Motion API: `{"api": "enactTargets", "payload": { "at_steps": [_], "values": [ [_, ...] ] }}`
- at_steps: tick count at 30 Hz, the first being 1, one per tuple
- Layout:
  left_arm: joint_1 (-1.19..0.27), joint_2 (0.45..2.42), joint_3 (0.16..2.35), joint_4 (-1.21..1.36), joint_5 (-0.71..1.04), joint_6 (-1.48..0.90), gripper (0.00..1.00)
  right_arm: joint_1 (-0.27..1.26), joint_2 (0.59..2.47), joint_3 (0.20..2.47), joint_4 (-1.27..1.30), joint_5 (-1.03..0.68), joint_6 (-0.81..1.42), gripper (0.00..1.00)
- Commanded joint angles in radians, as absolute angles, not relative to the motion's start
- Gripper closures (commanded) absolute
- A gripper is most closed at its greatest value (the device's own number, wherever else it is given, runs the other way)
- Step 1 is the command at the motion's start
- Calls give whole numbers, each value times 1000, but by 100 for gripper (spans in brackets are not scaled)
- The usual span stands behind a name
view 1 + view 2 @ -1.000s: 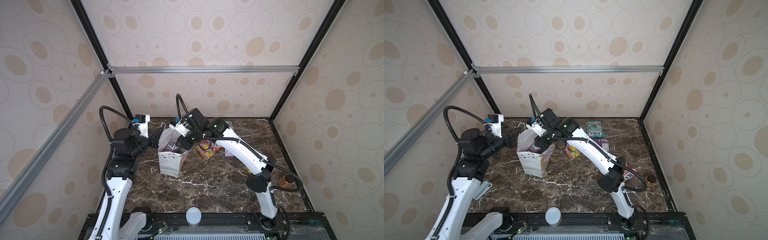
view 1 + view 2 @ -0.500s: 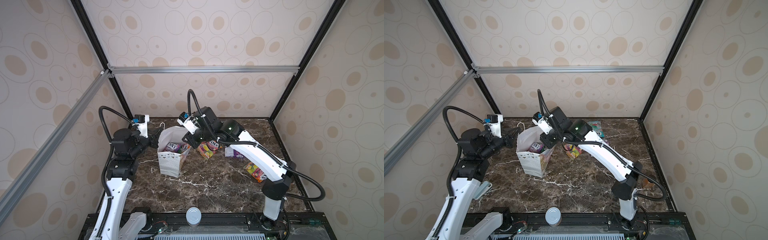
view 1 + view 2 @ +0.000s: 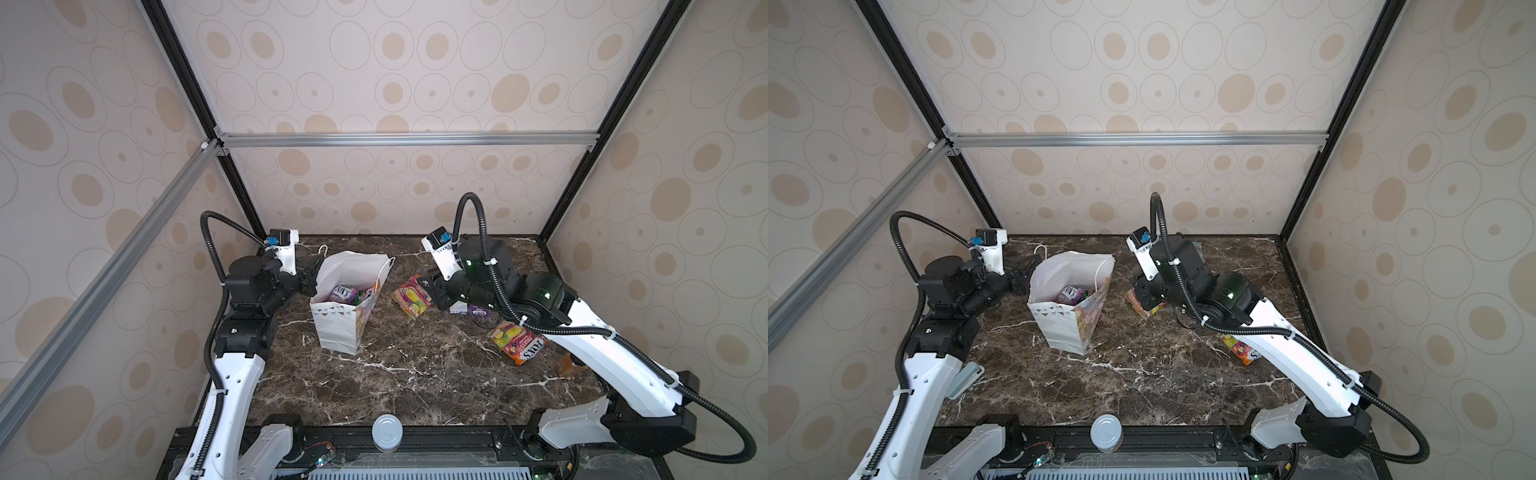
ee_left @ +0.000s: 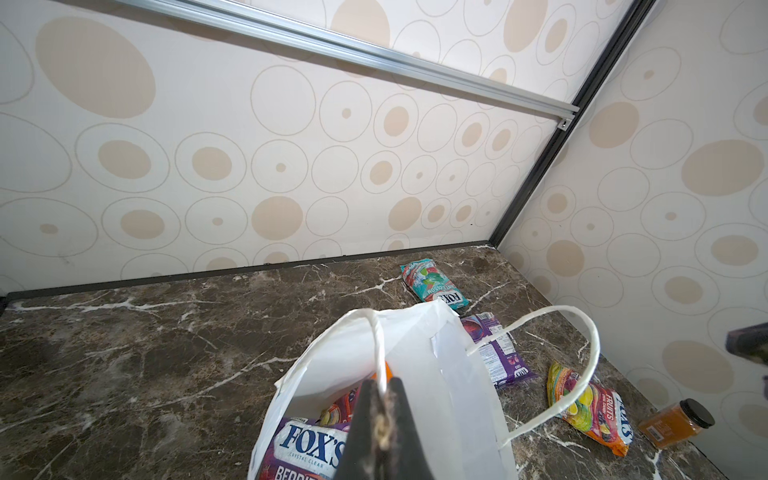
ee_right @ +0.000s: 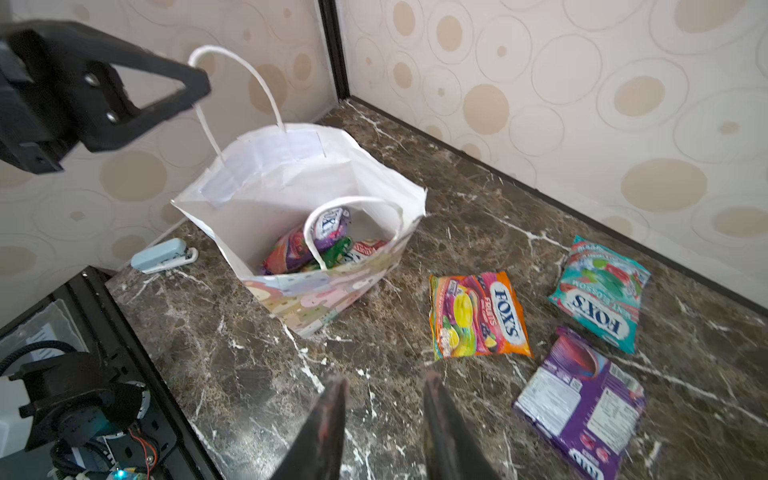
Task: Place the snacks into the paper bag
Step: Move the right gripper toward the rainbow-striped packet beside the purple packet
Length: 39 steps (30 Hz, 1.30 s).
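The white paper bag (image 3: pixel 338 328) (image 5: pixel 270 178) stands open at back left. My left gripper (image 4: pixel 382 386) (image 3: pixel 313 270) is shut on its cord handle (image 4: pixel 378 345). Several snacks lie inside, a purple packet (image 4: pixel 309 442) (image 5: pixel 328 224) on top. On the table to the bag's right lie an orange packet (image 5: pixel 478 318) (image 3: pixel 411 297), a teal packet (image 5: pixel 598 286), a purple packet (image 5: pixel 582 399) and, nearer the right wall, another orange packet (image 3: pixel 517 338) (image 4: pixel 594 409). My right gripper (image 5: pixel 384 380) (image 3: pixel 432 286) hangs open and empty high above the table beside the first orange packet.
An amber jar (image 4: pixel 673 422) (image 3: pixel 567 365) stands by the right wall under my right arm. A pale blue stapler (image 5: pixel 164 255) (image 3: pixel 967 376) lies at the table's left edge. A white round cap (image 3: pixel 387 432) sits on the front rail.
My right gripper has come out of the bag's mouth and moved right and up toward the orange packet, its jaws opening wider. The left gripper and bag have stayed put.
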State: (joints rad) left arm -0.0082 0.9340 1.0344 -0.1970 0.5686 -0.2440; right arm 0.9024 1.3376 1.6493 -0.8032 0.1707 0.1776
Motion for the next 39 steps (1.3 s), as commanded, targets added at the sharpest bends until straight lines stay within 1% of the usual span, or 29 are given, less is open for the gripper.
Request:
{"api": "enactTargets", "payload": {
  "at_steps": [1,3,7,10,13,17,22,24,26,30,35,39],
  "values": [
    [-8,937,1059,-167,573,-220,100,890,1306,1607,-913,247,249,65],
    [-8,944,1058,-168,575,-220,100,882,1311,1603,-989,295,263,62],
    [-8,956,1062,-182,559,-212,100,874,1354,1616,-1170,449,313,60],
    [-8,945,1055,-176,558,-214,100,856,1373,1585,-1206,498,330,59],
    [-8,937,1055,-173,564,-219,100,820,1370,1513,-1164,493,332,58],
    [-8,934,1068,-191,562,-218,100,737,1367,1401,-1084,431,336,56],
    [-8,912,1064,-172,574,-237,100,683,1423,1346,-1127,536,349,54],
    [-8,911,1066,-176,576,-235,100,663,1436,1322,-1121,561,342,51],
    [-7,919,1072,-191,566,-223,100,633,1449,1287,-1084,543,327,46],
    [-8,920,1072,-201,550,-216,100,598,1489,1235,-1024,518,305,43],
    [-8,914,1075,-202,540,-214,100,574,1552,1183,-984,531,290,42],
    [-8,908,1074,-202,532,-215,100,573,1640,1186,-980,563,264,42]
  ]
}}
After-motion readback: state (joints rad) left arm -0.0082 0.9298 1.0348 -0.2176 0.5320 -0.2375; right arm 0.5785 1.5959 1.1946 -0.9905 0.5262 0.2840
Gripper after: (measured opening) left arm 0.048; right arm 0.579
